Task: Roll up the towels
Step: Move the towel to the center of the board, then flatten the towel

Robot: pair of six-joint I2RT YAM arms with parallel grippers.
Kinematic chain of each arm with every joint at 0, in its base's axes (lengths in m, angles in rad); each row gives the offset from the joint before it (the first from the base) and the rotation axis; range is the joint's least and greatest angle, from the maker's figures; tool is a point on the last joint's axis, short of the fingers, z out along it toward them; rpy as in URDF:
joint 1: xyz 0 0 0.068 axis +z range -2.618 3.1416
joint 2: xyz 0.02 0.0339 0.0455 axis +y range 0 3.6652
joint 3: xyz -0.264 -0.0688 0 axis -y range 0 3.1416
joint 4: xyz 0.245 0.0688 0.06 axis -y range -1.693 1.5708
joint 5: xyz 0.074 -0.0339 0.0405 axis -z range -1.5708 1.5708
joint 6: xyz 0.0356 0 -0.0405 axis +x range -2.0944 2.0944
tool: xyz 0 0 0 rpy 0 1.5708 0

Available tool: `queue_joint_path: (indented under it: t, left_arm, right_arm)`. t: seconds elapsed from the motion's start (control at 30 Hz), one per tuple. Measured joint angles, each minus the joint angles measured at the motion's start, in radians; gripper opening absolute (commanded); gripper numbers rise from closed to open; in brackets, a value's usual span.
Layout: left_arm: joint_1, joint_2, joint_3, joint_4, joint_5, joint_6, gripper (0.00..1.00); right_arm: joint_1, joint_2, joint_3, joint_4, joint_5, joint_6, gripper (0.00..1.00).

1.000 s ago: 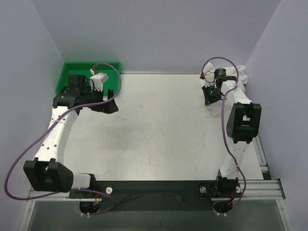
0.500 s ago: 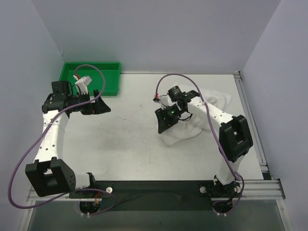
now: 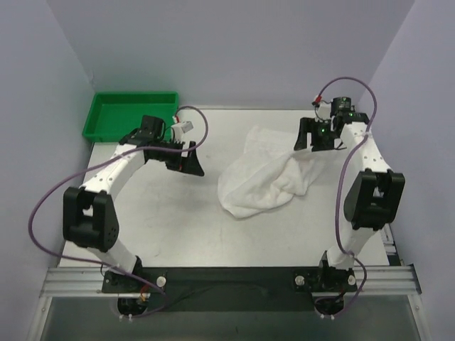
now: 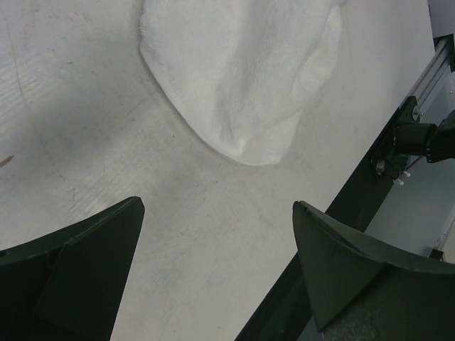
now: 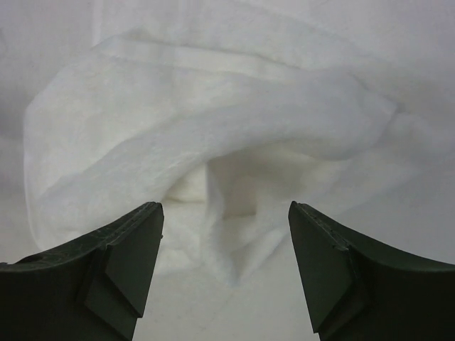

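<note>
find the towel (image 3: 259, 174) crumpled in a heap on the table (image 3: 178, 227), right of centre, with its far end under the right gripper (image 3: 314, 141) and its rounded near lobe toward the left arm's side. note the right gripper's jaws apart just above the folds, clamping nothing. note the left gripper (image 3: 190, 160) spread wide too, empty, over bare table just left of the heap and close to the green tray (image 3: 135, 94) in the far left corner. judge the step in hand as flattening rather than rolling: no straight edge to roll from yet. probably best to hunt for a true corner or hem instead of biting into the thick of the bunch, and to pinch one layer only, since a grab through several folds likely drags the whole lump. take one corner per gripper, draw them apart low over the table until the cloth lies flat and square to the table, then smooth out trapped creases. only then start from one edge, keeping both grippers level and the first turn tight, or expect a loose, skewed roll.
</note>
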Motion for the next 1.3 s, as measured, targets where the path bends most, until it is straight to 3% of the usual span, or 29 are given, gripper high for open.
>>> queue_joint_path:
  t: [0.07,0.17,0.27,0.33,0.37,0.43,0.47,0.53,0.77,0.87,1.03,1.07,1.1,1.13,1.2,1.3]
  left_arm:
    - [-0.027,0.054,0.032,0.005,-0.013,0.000,0.97]
    - [-0.039,0.104,0.071,0.016,-0.027,0.000,0.97]
    - [-0.040,0.115,0.082,0.026,-0.039,0.000,0.97]
    - [-0.040,0.115,0.084,0.027,-0.051,0.001,0.97]
    - [-0.040,0.115,0.085,0.029,-0.060,0.001,0.97]
    - [-0.040,0.115,0.085,0.029,-0.076,0.001,0.97]
    - [-0.040,0.115,0.085,0.029,-0.084,0.002,0.97]
    - [-0.036,0.113,0.085,0.027,-0.090,0.002,0.97]
    - [0.063,0.036,0.085,0.028,-0.032,-0.022,0.97]
    - [0.166,-0.018,0.084,0.042,0.018,-0.057,0.97]
    - [0.336,-0.098,0.073,0.069,0.081,-0.098,0.97]
    - [0.359,-0.111,0.065,0.073,0.091,-0.105,0.97]
    - [0.377,-0.120,0.056,0.075,0.101,-0.111,0.97]
    - [0.393,-0.127,0.044,0.079,0.109,-0.116,0.97]
    - [0.403,-0.128,0.022,0.078,0.114,-0.119,0.97]
    - [0.397,-0.127,-0.016,0.069,0.113,-0.117,0.97]
  right_arm:
    - [-0.031,0.076,0.058,-0.007,0.021,0.010,0.74]
    - [-0.061,0.205,0.160,-0.013,0.029,0.043,0.95]
    - [-0.074,0.315,0.246,-0.025,0.026,0.077,0.95]
    - [-0.074,0.370,0.281,-0.034,0.016,0.098,0.78]
    - [-0.074,0.389,0.288,-0.040,-0.002,0.104,0.51]
    - [-0.074,0.413,0.288,-0.059,-0.058,0.120,0.28]
    - [-0.074,0.416,0.287,-0.069,-0.090,0.127,0.11]
    - [-0.074,0.411,0.279,-0.080,-0.169,0.144,0.00]
    - [0.028,0.189,0.136,-0.056,-0.387,0.168,0.00]
    - [0.202,0.057,0.073,-0.023,-0.447,0.164,0.00]
    - [0.597,-0.052,-0.022,0.039,-0.482,0.134,0.00]
    - [0.673,-0.055,-0.041,0.050,-0.481,0.128,0.08]
    - [0.751,-0.056,-0.060,0.058,-0.472,0.121,0.25]
    - [0.804,-0.056,-0.074,0.059,-0.466,0.117,0.61]
    - [0.875,-0.061,-0.097,0.058,-0.458,0.104,0.87]
    - [0.872,-0.100,-0.129,0.057,-0.442,0.087,0.96]
